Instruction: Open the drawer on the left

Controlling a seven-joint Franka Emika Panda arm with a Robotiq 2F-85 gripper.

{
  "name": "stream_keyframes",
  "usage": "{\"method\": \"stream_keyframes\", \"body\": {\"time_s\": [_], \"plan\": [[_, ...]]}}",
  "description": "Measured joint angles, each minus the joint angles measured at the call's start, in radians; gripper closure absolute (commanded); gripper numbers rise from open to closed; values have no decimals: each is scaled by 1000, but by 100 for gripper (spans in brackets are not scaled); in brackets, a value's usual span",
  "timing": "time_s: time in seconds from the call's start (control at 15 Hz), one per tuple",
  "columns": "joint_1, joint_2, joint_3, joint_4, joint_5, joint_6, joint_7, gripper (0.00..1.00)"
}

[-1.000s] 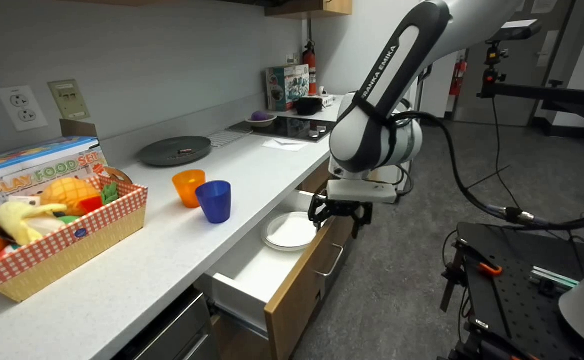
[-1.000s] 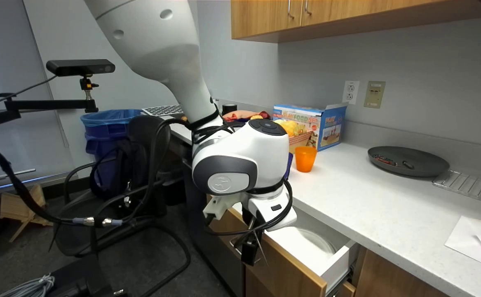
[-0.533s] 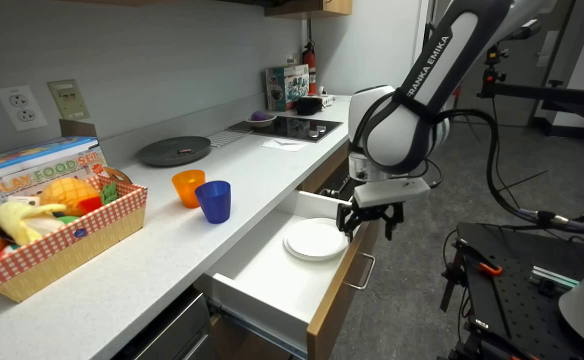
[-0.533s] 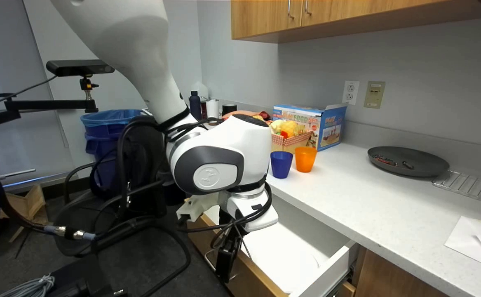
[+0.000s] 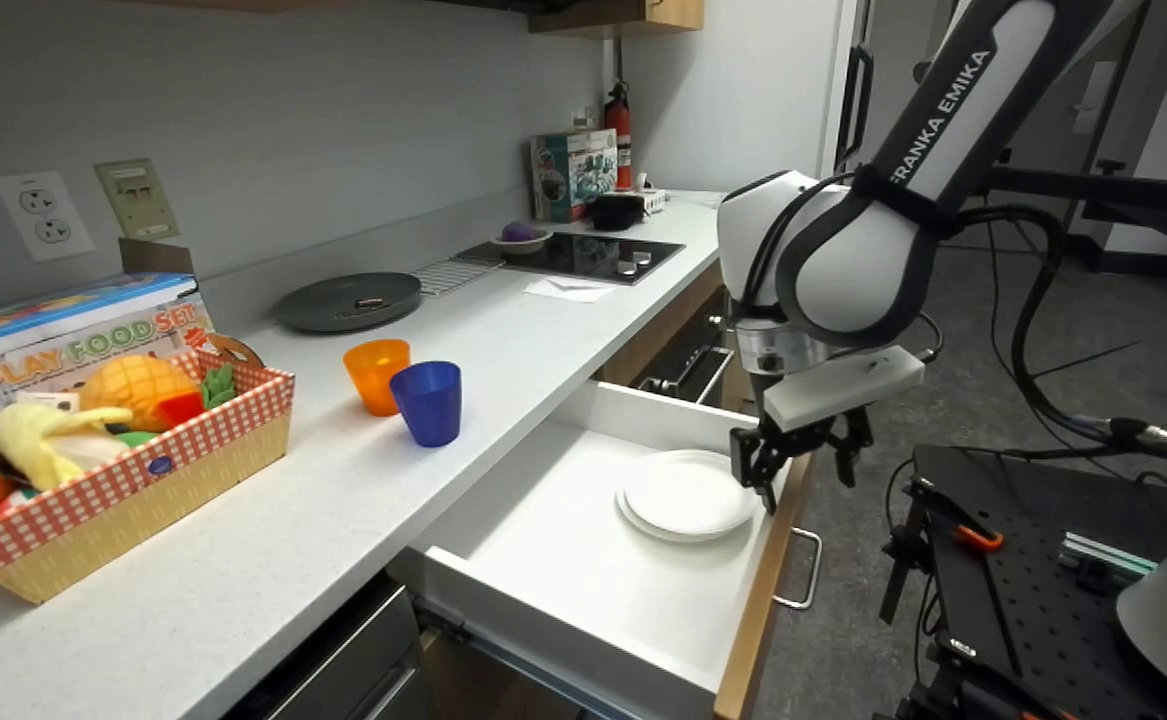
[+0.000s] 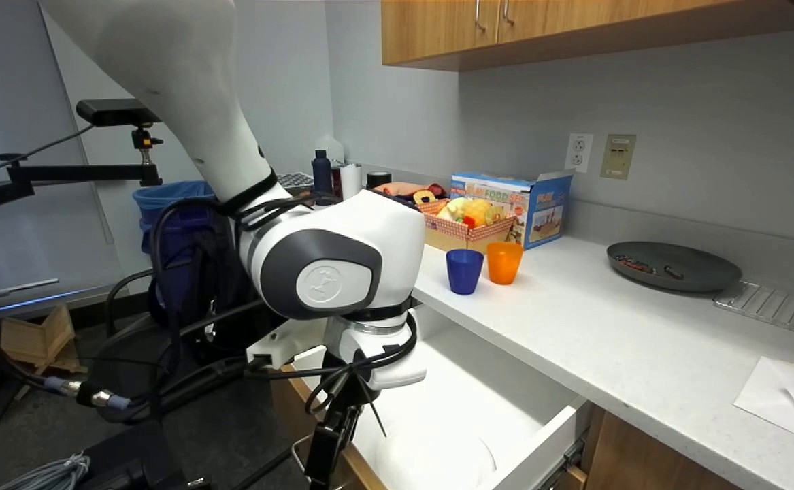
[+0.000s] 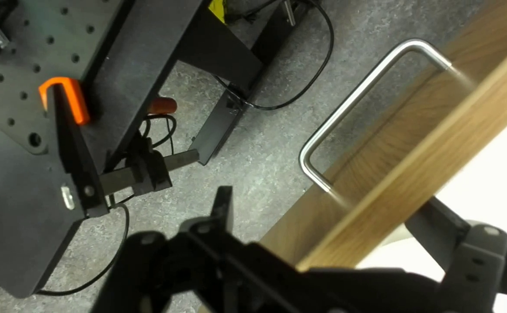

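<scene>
The drawer [image 5: 781,580] is pulled far out, with white inside and a light-brown wood front. Its front's top edge also shows in an exterior view [image 6: 361,469] and the wrist view [image 7: 401,178]. Its silver bar handle [image 5: 815,570] shows in the wrist view [image 7: 357,98] with nothing around it. My gripper [image 5: 809,492] is open and straddles the drawer front's top edge. One finger is inside the drawer, against or close to the front's inner face; the other is outside, apart from the front. In an exterior view the gripper [image 6: 332,442] partly hides the front.
Stacked white plates [image 5: 688,495] lie in the drawer near the inner finger. A blue cup [image 5: 427,403] and an orange cup [image 5: 379,376] stand near the counter edge [image 5: 323,560]. A black oven [image 5: 693,365] lies beyond the drawer. A black cart [image 7: 118,87] stands out from the front.
The drawer has slid further out of the counter, moving together with my gripper and arm. The plates inside moved out with it. The gripper stays open over the front's edge.
</scene>
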Motion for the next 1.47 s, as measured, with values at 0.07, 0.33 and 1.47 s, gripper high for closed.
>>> {"method": "stream_keyframes", "body": {"time_s": [0.07, 0.33, 1.47], "plan": [[0, -12, 1, -10, -17, -11, 11, 0], [0, -51, 3, -43, -87, -45, 61, 0], [-73, -376, 111, -73, -389, -52, 262, 0]]}}
